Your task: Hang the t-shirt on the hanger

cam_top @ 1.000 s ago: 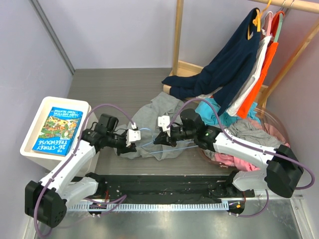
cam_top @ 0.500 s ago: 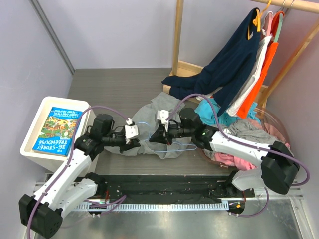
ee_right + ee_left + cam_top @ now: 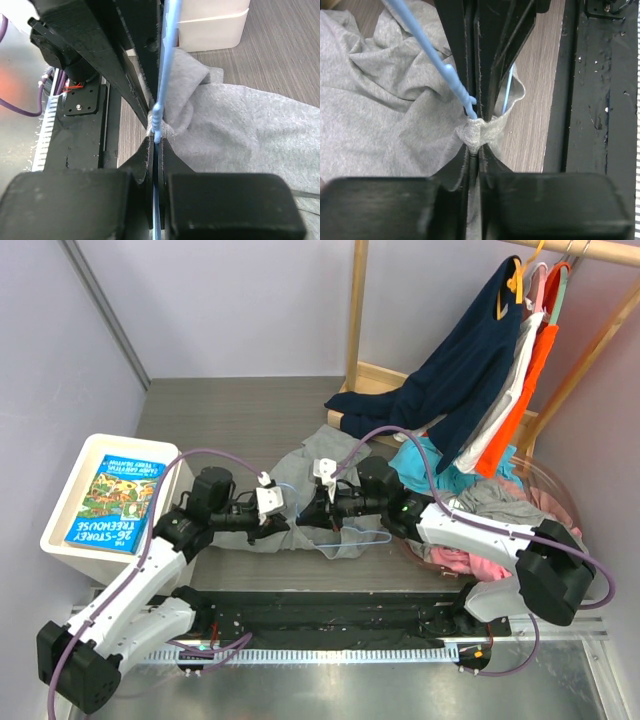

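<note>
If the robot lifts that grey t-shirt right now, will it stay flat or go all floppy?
Probably floppy: the t-shirt lies in soft folds and bunches where the left gripper pinches it. It looks thin, so likely light; loose parts would probably droop from the hanger.

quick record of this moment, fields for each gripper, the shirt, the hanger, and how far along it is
left gripper: shut, pinching a fold of the t-shirt
right gripper: shut on the hanger, with shirt fabric bunched at its tips
arms: grippers face each other, tips nearly meeting
t-shirt: crumpled on the table, with one side of the hanger inside it
hanger: one end reaches the pinched fold
progress: shirt only partly on the hanger
surroundings: book in white bin; navy garment hanging far right
</note>
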`<action>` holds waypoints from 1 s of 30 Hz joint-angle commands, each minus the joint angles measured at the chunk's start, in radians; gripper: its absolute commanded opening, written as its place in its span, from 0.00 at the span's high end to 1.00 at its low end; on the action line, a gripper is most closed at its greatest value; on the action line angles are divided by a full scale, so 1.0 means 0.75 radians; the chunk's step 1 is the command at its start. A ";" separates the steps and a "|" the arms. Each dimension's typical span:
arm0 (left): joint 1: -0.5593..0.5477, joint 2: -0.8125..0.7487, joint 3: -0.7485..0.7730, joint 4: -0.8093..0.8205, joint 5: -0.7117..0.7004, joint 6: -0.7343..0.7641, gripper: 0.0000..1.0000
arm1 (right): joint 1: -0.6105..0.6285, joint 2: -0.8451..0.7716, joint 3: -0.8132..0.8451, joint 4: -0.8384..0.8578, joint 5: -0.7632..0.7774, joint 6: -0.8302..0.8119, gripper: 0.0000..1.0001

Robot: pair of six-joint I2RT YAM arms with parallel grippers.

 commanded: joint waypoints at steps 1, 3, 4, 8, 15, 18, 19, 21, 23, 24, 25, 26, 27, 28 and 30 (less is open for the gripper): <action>-0.021 0.012 0.049 0.056 0.003 -0.040 1.00 | 0.013 -0.021 0.083 0.148 -0.013 -0.006 0.99; -0.021 0.000 0.077 -0.002 -0.042 0.003 1.00 | 0.009 -0.044 0.112 0.050 -0.007 -0.047 0.77; -0.021 -0.004 0.089 -0.099 -0.044 0.048 1.00 | 0.009 -0.068 0.124 -0.001 0.006 -0.057 0.60; -0.021 -0.078 0.128 -0.296 -0.075 0.255 1.00 | -0.009 -0.150 0.194 -0.289 0.108 -0.057 0.02; -0.023 -0.123 0.141 -0.421 -0.032 0.417 1.00 | -0.107 -0.132 0.371 -0.703 0.319 0.055 0.04; -0.025 -0.115 0.143 -0.425 -0.036 0.445 1.00 | -0.138 -0.093 0.382 -0.881 0.341 -0.012 0.09; -0.025 -0.119 0.143 -0.425 -0.034 0.463 1.00 | -0.140 -0.089 0.376 -0.968 0.357 -0.049 0.12; -0.031 -0.117 0.145 -0.425 -0.038 0.472 1.00 | -0.140 -0.062 0.370 -1.051 0.364 -0.130 0.18; -0.031 -0.115 0.149 -0.425 -0.042 0.474 1.00 | -0.140 -0.052 0.351 -1.129 0.368 -0.226 0.23; -0.033 -0.117 0.149 -0.425 -0.044 0.472 1.00 | -0.140 -0.038 0.349 -1.153 0.362 -0.269 0.23; -0.033 -0.115 0.151 -0.425 -0.053 0.470 1.00 | -0.140 -0.028 0.351 -1.184 0.366 -0.292 0.23; -0.033 -0.115 0.153 -0.425 -0.055 0.462 1.00 | -0.142 -0.011 0.357 -1.198 0.366 -0.321 0.24; -0.033 -0.115 0.153 -0.425 -0.057 0.458 1.00 | -0.140 0.015 0.363 -1.211 0.354 -0.321 0.24; -0.033 -0.117 0.149 -0.421 -0.059 0.451 1.00 | -0.138 0.030 0.370 -1.215 0.343 -0.313 0.24; -0.037 -0.115 0.147 -0.403 -0.071 0.421 1.00 | -0.132 0.050 0.374 -1.196 0.339 -0.270 0.24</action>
